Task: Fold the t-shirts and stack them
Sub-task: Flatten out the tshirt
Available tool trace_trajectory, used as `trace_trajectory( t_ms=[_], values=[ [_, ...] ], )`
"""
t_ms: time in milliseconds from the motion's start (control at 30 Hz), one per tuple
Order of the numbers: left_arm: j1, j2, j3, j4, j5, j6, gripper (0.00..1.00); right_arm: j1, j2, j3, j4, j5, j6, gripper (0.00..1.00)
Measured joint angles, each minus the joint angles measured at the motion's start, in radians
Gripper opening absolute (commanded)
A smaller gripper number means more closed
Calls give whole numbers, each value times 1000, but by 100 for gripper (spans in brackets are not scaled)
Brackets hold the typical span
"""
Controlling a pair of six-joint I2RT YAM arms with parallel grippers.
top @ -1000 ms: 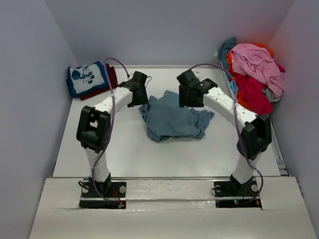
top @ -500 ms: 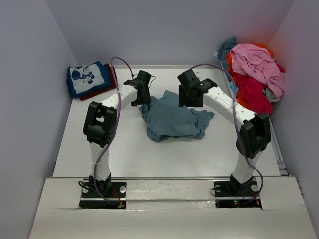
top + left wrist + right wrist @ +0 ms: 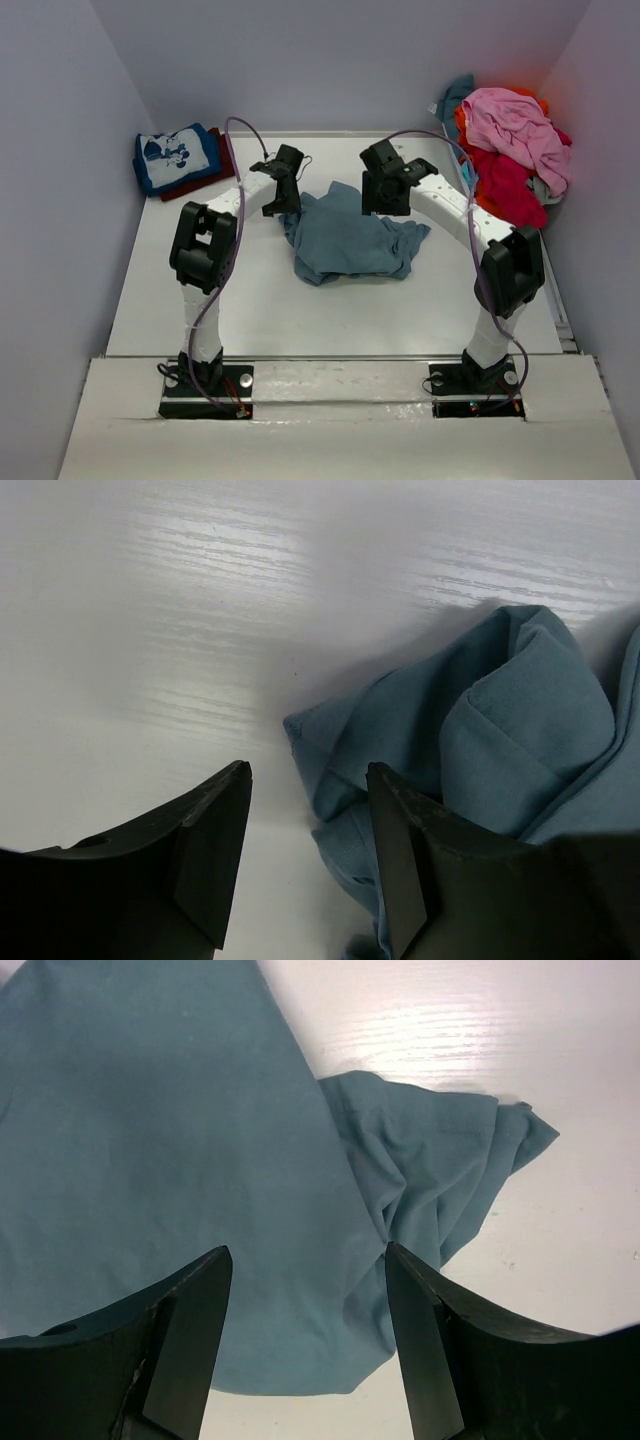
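On the white table [image 3: 200, 290], a heap of unfolded t-shirts [image 3: 510, 140], pink, red, orange and teal, waits at 2 o'clock. A slate-blue tee [image 3: 345, 240] lies crumpled at centre, not yet folded. At 10 o'clock the cartoon-print tee [image 3: 175, 155] sits folded atop a dark red tee [image 3: 226, 152]. The left claw [image 3: 308, 810] and right claw [image 3: 305, 1280] hover over the crumpled shirt, jaws wide, holding nothing. Most of the job appears to remain.

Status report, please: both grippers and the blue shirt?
Left gripper open, empty, beside crumpled slate-blue cloth t-shirt. Right gripper open, empty, above same shirt. Nothing blocking.
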Motion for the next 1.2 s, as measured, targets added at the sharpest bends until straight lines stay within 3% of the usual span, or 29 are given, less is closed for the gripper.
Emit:
trace_trajectory(
  t_ms=[400, 467, 533, 633, 1067, 1167, 1200],
  values=[
    [0, 74, 2, 4, -5, -3, 59, -19, 0, -20, 0, -4, 0, 68],
    [0, 74, 2, 4, -5, -3, 59, -22, 0, -22, 0, -4, 0, 65],
    [0, 74, 2, 4, -5, -3, 53, -25, 0, -32, 6, -4, 0, 55],
    [0, 74, 2, 6, -4, -4, 52, -39, 3, -73, 14, -8, 5, 53],
    [0, 74, 2, 6, -4, -3, 50, -80, 193, -142, 56, -60, 21, 51],
    [0, 74, 2, 6, -4, -3, 41, -80, 214, -114, 56, -63, 16, 45],
    [0, 74, 2, 5, -4, -2, 32, -80, 216, -105, 57, -64, 13, 34]
  ],
)
